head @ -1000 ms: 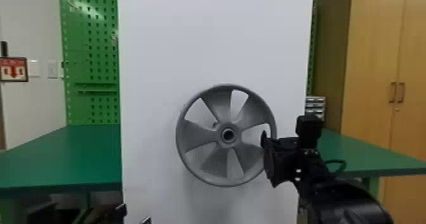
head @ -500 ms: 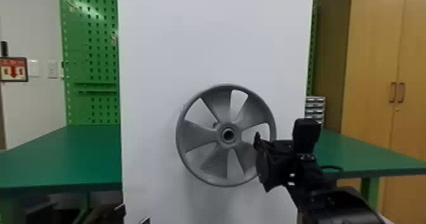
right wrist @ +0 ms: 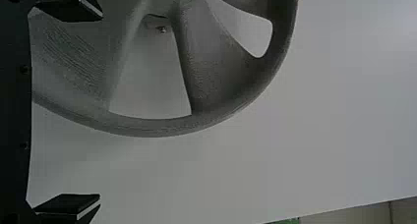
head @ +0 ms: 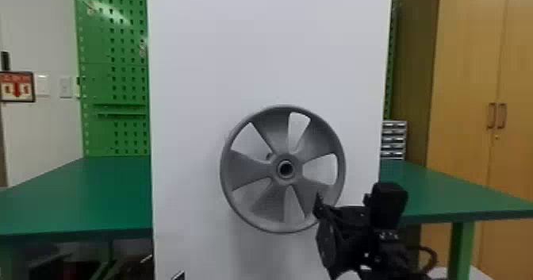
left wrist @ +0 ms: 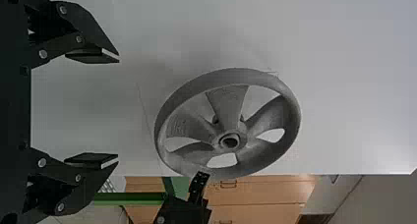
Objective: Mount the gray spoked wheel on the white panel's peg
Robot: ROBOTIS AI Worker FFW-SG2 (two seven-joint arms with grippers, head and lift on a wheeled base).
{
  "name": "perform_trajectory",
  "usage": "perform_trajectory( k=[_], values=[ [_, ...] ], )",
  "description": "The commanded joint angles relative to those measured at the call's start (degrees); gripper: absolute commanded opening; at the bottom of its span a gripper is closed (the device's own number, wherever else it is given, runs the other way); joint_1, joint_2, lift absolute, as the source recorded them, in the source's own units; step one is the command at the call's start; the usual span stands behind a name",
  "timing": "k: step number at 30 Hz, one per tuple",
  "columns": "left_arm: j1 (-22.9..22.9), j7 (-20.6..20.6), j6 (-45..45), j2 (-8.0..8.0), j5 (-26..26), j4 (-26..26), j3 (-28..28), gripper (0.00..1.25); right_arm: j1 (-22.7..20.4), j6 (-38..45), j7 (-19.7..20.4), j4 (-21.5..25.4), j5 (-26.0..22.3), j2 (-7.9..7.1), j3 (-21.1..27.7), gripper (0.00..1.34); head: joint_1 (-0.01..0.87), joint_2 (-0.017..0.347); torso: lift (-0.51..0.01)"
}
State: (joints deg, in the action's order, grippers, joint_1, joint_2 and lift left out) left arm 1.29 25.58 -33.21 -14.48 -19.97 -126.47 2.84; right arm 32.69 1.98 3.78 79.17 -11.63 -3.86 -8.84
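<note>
Standing upright against the white panel [head: 269, 61], the gray spoked wheel [head: 246, 170] faces the head camera, its hub [head: 285, 169] ringed by broad spokes with openings between them. On the panel's visible face, the wheel sits toward 6 o'clock. Through an opening at the hub's 10 o'clock, a small dark fitting [head: 269, 155] shows; whether the hub is seated on the peg is hard to say from here. The right gripper [head: 337, 231] is at the wheel's 5 o'clock, one fingertip overlapping the rim in the head view. Its own wrist view shows the right gripper [right wrist: 101, 107] with its fingers spread wide and nothing clamped between them; one finger overlaps the wheel there, though contact cannot be told. Toward 8 o'clock from the wheel, at the head view's bottom edge, are the tips of the left gripper [head: 163, 266]. In its wrist view, the left gripper [left wrist: 119, 109] likewise has its fingers well apart, with no object between them. Green tabletop [head: 111, 192] shows on the panel's 8 o'clock and 4 o'clock sides.
</note>
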Motion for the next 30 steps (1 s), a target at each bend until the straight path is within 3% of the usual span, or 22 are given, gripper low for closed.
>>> perform_trajectory(
  k=[1, 11, 18, 30],
  values=[
    [-0.06, 0.00, 0.08, 0.07, 0.11, -0.09, 0.23, 0.73, -4.30, -1.10, 0.00, 1.69, -0.33, -0.09, -0.48, 1.34, 0.123, -0.008, -0.399],
    [-0.06, 0.00, 0.43, 0.33, 0.28, -0.09, 0.41, 0.73, -12.30, -5.67, 0.00, 3.36, 0.29, -0.36, -0.92, 1.34, 0.123, -0.008, -0.399],
    [0.12, 0.00, 0.61, 0.95, 0.90, 0.00, 0.50, 0.73, -18.36, -9.27, 0.00, 3.36, 0.20, 0.43, -0.39, 1.34, 0.123, -0.008, -0.399],
    [0.55, 0.00, 0.96, 1.74, 2.04, 0.00, 0.41, 0.73, -27.24, -15.95, 0.00, -0.16, 0.82, 1.49, 1.19, 1.34, 0.123, -0.008, -0.399]
  ],
)
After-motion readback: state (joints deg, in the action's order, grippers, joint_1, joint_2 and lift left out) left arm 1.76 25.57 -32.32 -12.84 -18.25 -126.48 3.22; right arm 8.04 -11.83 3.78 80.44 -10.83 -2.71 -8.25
